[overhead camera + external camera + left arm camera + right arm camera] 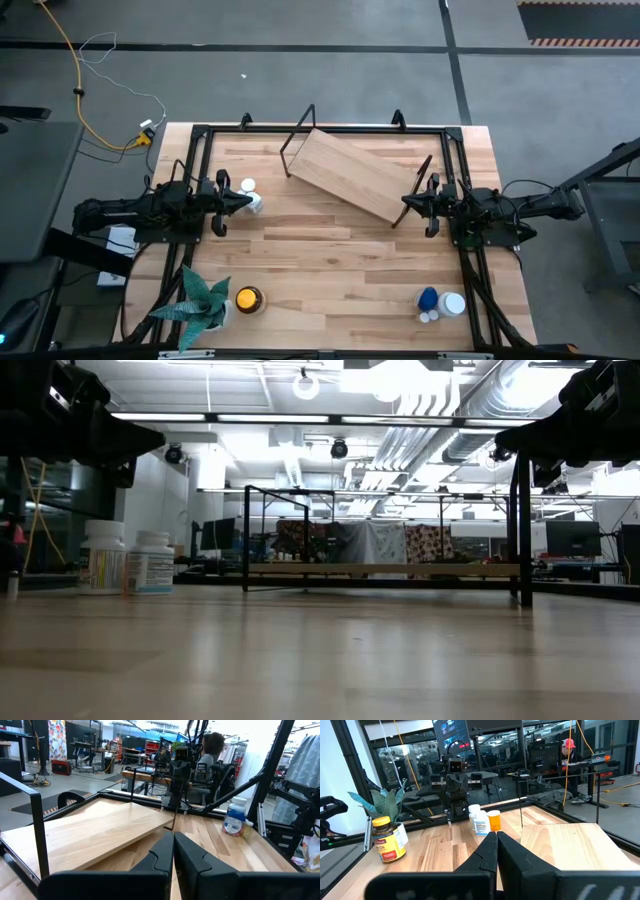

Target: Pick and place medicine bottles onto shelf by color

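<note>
So the shelf (pixel 355 175) sits skewed across the back middle of the table (pixel 340 270). A few medicine bottles (pixel 250 195) stand just left of it, right by the left gripper (pixel 248 199). The right gripper (pixel 408 201) is at the shelf's right end. Near the front edge: plant (pixel 195 300) and another bottle (pixel 247 298) on the left, more bottles (pixel 440 303) on the right.

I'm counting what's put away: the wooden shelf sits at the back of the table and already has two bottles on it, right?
Not quite. The shelf does sit at the back of the table, but the high view shows its board bare; the bottles stand on the table.
</note>
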